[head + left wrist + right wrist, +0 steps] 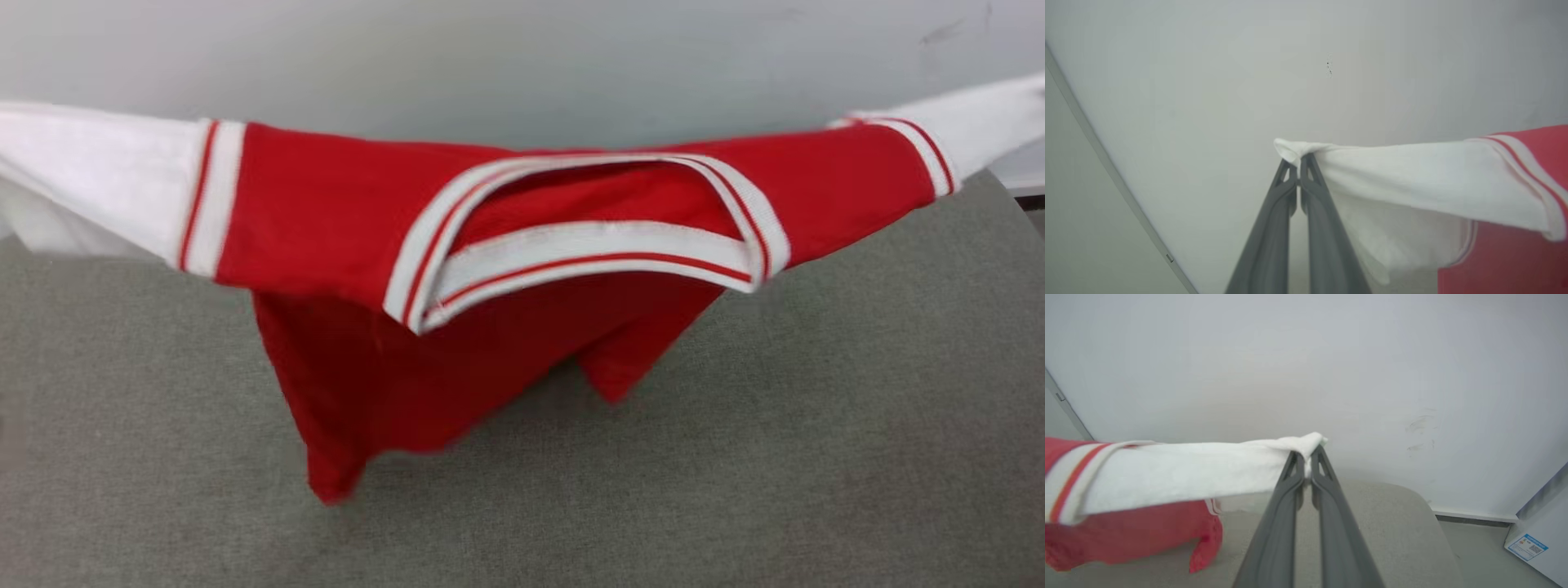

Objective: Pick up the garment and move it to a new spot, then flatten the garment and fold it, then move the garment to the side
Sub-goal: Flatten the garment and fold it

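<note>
Hanging above the bench (816,449), the soft garment (326,212) sags; my left hand (1299,161) and right hand (1307,455) pinch its sleeves (1392,171).

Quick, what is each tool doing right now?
Left tool: closed on one white sleeve of the shirt.
Right tool: closed on the other sleeve.

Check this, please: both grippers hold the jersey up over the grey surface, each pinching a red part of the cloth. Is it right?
Not the red part. In the wrist views the left gripper and the right gripper each pinch the tip of a white sleeve. The rest is right: the garment is held up over the grey surface.
</note>
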You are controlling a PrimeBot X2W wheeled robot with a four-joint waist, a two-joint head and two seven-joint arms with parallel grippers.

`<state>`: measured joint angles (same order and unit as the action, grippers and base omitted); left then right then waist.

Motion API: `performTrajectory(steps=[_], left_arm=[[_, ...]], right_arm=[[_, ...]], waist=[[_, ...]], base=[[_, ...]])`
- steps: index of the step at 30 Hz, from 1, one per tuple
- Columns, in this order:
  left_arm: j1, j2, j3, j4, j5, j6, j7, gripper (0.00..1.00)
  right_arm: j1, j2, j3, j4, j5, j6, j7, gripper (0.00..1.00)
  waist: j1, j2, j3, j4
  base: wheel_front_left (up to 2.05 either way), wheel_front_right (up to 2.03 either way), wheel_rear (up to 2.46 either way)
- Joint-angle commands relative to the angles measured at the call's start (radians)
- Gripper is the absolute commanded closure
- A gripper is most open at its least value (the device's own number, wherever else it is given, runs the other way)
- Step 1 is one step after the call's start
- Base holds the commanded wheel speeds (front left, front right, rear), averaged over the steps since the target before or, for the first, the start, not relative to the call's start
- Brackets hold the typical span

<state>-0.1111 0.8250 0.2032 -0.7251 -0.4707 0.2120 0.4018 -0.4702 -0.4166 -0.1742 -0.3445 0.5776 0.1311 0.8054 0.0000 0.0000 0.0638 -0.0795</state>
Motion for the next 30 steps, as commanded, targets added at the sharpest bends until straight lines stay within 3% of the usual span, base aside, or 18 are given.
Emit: performTrajectory(steps=[1,10,17,24,30], left_arm=[[-0.044,0.019,0.009,0.010,-0.003,0.003,0.006,1.00],[-0.340,0.070,-0.063,0.133,-0.068,-0.043,-0.004,1.00],[-0.680,0.093,-0.195,0.292,-0.048,-0.109,-0.027,1.00],[-1.067,0.028,-0.329,0.498,0.011,-0.167,-0.072,1.00],[-1.355,-0.078,-0.413,0.713,0.079,-0.181,-0.150,1.00]], right_arm=[[-0.051,-0.005,0.011,0.016,-0.013,-0.001,-0.014,1.00],[-0.288,-0.017,0.046,0.109,-0.073,-0.001,-0.089,1.00],[-0.492,-0.057,0.089,0.210,-0.108,-0.001,-0.156,1.00],[-0.761,-0.092,0.132,0.364,-0.149,-0.001,-0.274,1.00],[-0.992,-0.095,0.169,0.519,-0.207,-0.001,-0.380,1.00]], waist=[[0.0000,0.0000,0.014,-0.003],[0.0000,0.0000,0.113,0.005],[0.0000,0.0000,0.253,0.018],[0.0000,0.0000,0.409,0.030],[0.0000,0.0000,0.521,0.047]], base=[[0.00,0.00,0.00],[0.00,0.00,0.00],[0.00,0.00,0.00],[0.00,0.00,0.00],[0.00,0.00,0.00]])
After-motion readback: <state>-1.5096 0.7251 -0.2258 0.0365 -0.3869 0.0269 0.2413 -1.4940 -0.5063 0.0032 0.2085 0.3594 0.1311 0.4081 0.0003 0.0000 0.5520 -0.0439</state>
